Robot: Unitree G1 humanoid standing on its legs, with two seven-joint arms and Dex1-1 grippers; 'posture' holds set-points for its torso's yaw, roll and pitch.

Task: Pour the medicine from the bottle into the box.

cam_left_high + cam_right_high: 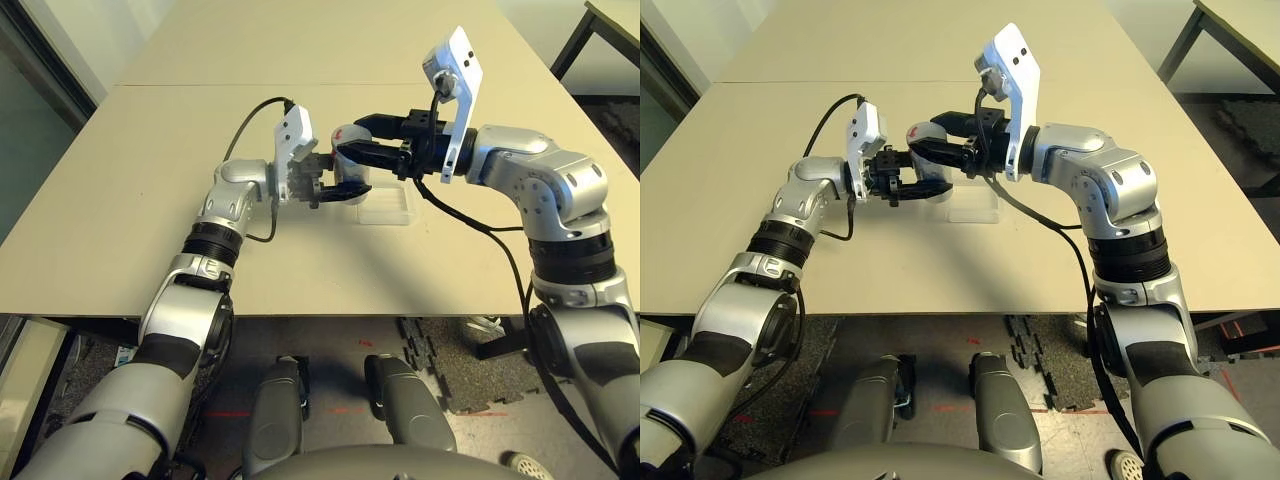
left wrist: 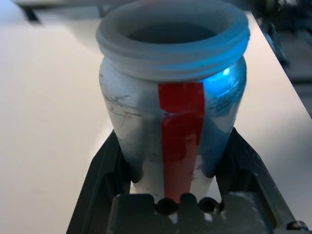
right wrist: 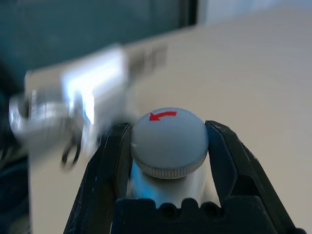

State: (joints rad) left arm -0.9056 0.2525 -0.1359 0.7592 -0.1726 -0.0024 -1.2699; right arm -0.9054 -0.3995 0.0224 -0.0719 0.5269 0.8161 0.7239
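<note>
Left gripper [image 2: 174,136] pinches bottle [image 2: 134,117], right gripper [image 3: 168,126] pinches cap [image 3: 169,141]; body probably light, stiff, slick, best held around its middle.

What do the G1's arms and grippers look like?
Silver-grey arms, rounded segments, black ribbed rings partway along. Each wrist carries a white plate with small dark holes and a loose black cable. Left gripper and right gripper: two black, angular, tapering fingers each, on a dark notched base. No markings that I can make out.
</note>
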